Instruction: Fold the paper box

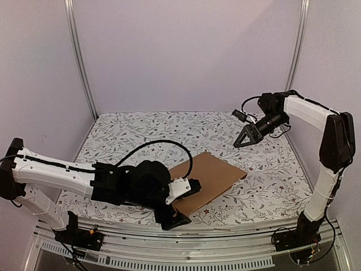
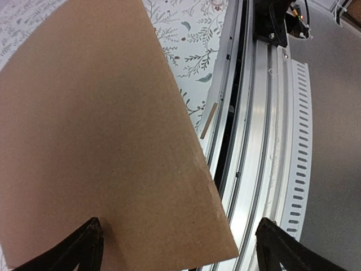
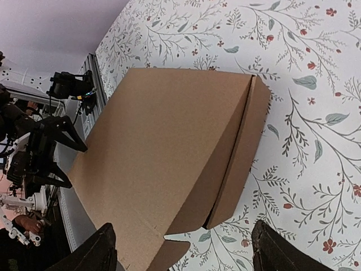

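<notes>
The plain brown paper box lies on the table, near-centre. Only the right wrist view shows its folded side wall. The left gripper gapes wide at its near edge. The right gripper hangs wide, far right.

2 white arms, black joints
</notes>
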### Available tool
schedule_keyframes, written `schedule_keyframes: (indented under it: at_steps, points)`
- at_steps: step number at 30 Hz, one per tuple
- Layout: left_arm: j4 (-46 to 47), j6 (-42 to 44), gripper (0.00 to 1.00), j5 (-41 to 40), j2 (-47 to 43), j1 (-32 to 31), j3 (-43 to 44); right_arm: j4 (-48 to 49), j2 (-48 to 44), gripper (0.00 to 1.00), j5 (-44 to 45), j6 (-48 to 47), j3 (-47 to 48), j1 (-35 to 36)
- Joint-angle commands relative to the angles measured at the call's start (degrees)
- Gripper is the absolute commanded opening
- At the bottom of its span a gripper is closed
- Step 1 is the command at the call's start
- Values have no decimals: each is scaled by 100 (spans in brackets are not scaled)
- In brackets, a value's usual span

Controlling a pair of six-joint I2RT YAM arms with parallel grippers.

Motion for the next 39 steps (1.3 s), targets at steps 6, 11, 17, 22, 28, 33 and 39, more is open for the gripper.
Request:
schedule_keyframes:
  at_steps: [6, 11, 17, 22, 28, 33, 39]
  points:
    - [-354, 238, 95, 76, 295, -149, 92, 426, 356, 74, 783, 166, -1121, 336]
    - [-377, 195, 97, -86, 89, -146, 116, 478, 702, 65, 796, 96, -1205, 434]
    - [379, -268, 100, -890, -1146, -120, -540, 549, 954, 60, 836, 147, -1231, 445]
    - [787, -877, 100, -1157, -2010, -18, -1196, 545, 896, 60, 714, 131, -1236, 445]
    - [954, -880, 100, -808, -1753, -17, -1235, 571, 795, 60, 790, 169, -1214, 445]
    - [337, -507, 100, -179, -1700, -17, -562, 564, 742, 60, 1234, 218, -1336, 429]
    - [-476, -268, 99, -858, -2304, 342, 297, 514, 311, 62, 1678, 221, -1441, 121]
